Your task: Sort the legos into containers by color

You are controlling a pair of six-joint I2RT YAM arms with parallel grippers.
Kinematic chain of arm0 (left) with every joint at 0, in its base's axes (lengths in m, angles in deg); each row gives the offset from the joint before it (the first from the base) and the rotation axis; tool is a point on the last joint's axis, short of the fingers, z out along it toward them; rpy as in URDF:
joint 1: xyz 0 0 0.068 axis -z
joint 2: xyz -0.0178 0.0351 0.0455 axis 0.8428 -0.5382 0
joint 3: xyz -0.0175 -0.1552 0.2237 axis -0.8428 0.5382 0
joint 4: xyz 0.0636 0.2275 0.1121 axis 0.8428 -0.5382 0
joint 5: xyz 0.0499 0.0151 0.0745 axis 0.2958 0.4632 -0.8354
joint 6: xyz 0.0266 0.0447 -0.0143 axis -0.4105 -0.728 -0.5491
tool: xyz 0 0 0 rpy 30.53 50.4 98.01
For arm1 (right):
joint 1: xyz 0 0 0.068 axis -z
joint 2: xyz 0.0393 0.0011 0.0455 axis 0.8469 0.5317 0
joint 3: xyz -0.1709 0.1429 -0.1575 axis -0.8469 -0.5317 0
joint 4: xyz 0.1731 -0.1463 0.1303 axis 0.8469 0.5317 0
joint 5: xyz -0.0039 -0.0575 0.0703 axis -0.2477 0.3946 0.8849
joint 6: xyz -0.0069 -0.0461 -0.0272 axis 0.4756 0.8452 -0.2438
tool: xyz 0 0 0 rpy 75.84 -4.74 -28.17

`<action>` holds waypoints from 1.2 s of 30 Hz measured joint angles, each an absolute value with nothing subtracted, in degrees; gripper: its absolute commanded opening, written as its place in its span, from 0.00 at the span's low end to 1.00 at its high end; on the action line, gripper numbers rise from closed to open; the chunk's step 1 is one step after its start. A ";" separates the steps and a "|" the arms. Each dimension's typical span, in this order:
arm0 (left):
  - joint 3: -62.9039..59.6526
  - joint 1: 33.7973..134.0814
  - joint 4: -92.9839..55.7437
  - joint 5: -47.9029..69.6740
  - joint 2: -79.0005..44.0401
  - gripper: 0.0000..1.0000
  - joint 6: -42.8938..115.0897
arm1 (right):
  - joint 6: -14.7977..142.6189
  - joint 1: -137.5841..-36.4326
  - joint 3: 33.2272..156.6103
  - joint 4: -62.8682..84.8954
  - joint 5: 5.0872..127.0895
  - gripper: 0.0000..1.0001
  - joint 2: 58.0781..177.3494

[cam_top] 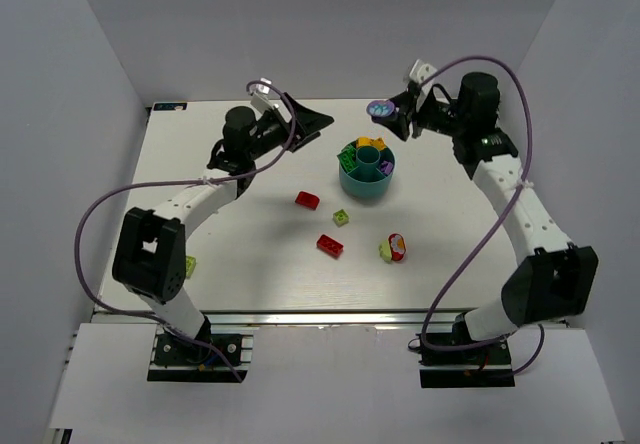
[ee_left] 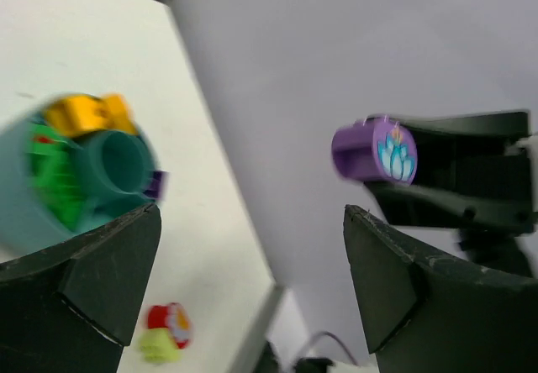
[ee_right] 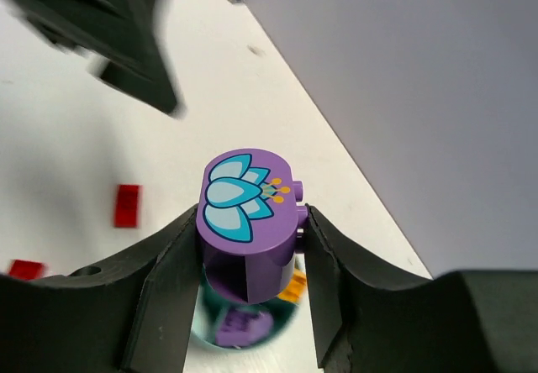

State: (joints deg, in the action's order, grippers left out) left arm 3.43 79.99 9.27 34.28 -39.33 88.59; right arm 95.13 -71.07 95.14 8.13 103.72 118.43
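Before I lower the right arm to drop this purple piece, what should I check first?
1. Grip: the right gripper is shut on the purple brick, with both fingers against its sides. Ok.
2. Destination: the teal bowl holds a purple piece in one wedge. Ok.
3. Alignment: the right wrist view shows that wedge beneath the brick, but the top view puts the brick past the bowl's far rim. Cannot tell.
4. Left gripper: open, empty, to the bowl's left and apart from it. Ok.
5. Sorting finished: a red brick and others lie loose on the table. Not ok.
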 measured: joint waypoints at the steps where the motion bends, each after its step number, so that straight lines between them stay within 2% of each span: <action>1: 2.67 79.53 4.62 32.16 -37.84 0.98 85.40 | 95.98 -70.53 98.77 11.85 101.93 0.00 120.47; 7: 2.38 76.31 -11.73 23.53 -29.73 0.98 73.40 | 100.99 -69.00 116.17 32.46 93.12 0.00 135.04; 16: 10.64 73.08 -18.16 19.36 -21.91 0.98 69.47 | 106.30 -68.93 133.13 54.80 86.83 0.00 151.57; 36: 15.89 71.37 -19.47 18.26 -17.71 0.98 68.90 | 108.92 -68.93 130.85 61.92 84.97 0.00 152.86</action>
